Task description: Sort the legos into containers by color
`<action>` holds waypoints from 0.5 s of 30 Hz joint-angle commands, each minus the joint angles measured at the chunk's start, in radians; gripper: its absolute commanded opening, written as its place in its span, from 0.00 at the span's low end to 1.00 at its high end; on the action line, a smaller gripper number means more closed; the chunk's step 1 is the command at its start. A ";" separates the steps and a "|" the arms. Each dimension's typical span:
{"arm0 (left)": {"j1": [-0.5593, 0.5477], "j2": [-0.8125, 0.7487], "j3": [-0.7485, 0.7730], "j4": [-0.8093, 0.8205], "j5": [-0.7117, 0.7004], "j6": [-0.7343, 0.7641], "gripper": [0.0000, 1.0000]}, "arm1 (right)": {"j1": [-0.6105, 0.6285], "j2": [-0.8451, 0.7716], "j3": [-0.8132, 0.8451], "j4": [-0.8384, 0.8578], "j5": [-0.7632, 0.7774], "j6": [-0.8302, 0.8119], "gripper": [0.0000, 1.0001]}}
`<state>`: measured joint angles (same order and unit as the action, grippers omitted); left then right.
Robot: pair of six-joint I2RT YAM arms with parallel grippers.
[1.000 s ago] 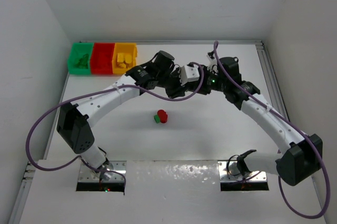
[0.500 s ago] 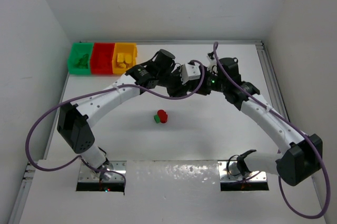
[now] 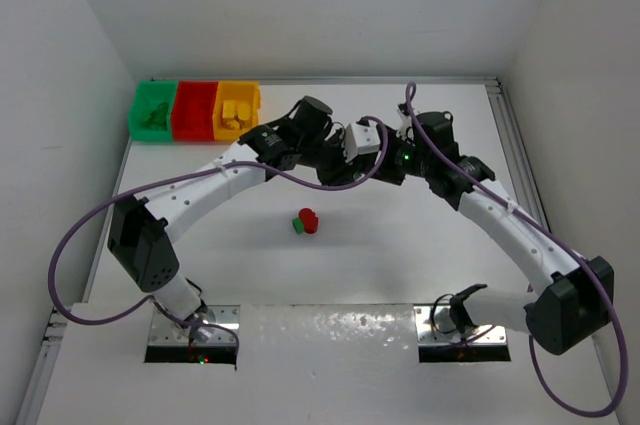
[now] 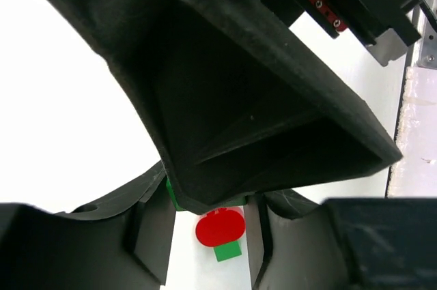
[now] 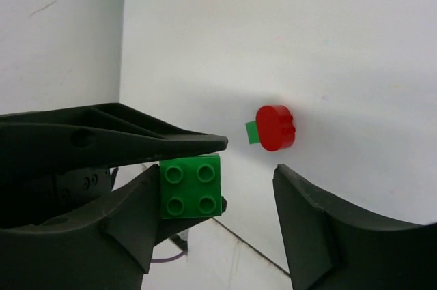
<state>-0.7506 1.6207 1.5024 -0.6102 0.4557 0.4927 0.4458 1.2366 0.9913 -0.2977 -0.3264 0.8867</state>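
Right wrist: right gripper (image 5: 224, 184) just spread wide off the green brick (image 5: 191, 186), seemingly a handover to the left gripper (image 4: 208, 216), whose grip I cannot tell; green bin (image 3: 150, 133) at the table (image 3: 250, 265) far-left corner next

A white tabletop (image 3: 420, 245) is carrying three joined bins (image 3: 192, 134) at its far-left corner; well right of them, a red lego (image 3: 309, 218) is touching a green lego (image 3: 298, 226).
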 commanded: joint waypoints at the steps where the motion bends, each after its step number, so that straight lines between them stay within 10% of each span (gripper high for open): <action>1: -0.006 -0.042 -0.057 0.061 -0.049 0.009 0.00 | 0.011 -0.042 0.045 -0.070 0.065 -0.055 0.66; 15: -0.006 -0.087 -0.235 0.090 -0.158 0.040 0.00 | -0.010 -0.058 0.135 -0.216 0.205 -0.098 0.64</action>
<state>-0.7574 1.5776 1.2800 -0.5453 0.3328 0.5251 0.4400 1.2079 1.0657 -0.5011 -0.1902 0.7933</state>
